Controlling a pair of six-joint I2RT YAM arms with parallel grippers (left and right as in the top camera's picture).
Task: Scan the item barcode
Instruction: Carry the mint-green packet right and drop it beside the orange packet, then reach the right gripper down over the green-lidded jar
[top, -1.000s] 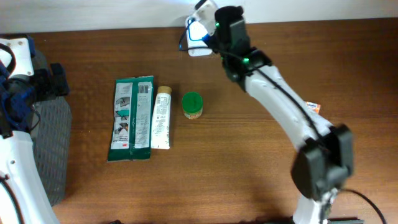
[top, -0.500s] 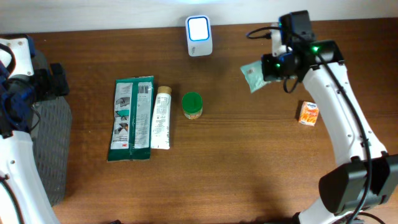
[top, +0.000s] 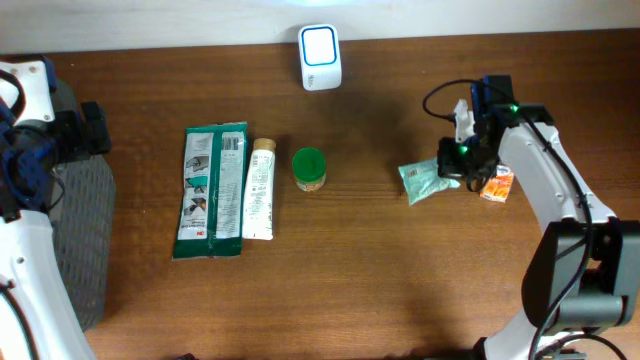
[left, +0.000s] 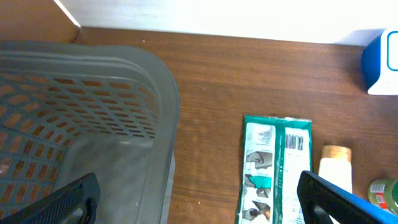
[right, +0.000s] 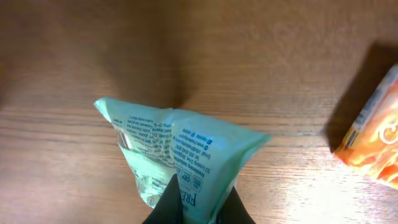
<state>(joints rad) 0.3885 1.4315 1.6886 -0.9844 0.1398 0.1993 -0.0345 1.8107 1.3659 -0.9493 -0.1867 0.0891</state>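
Note:
My right gripper (top: 456, 163) is shut on a pale green printed pouch (top: 425, 180), which hangs low over the table at the right. In the right wrist view the pouch (right: 180, 149) spreads out from between my dark fingers (right: 166, 202), its printed side facing the camera. The white scanner with a blue face (top: 319, 45) stands at the back centre, well away from the pouch. My left gripper (left: 199, 199) stands wide open above the edge of the grey basket (left: 93, 74), holding nothing.
An orange box (top: 496, 183) lies just right of the pouch. A green flat packet (top: 212, 190), a white tube (top: 260, 188) and a green-lidded jar (top: 309, 168) lie left of centre. The basket (top: 80, 240) fills the left edge.
My right arm has carried the pouch from in front of the scanner to the right and down, beside the orange box. The left arm has not moved.

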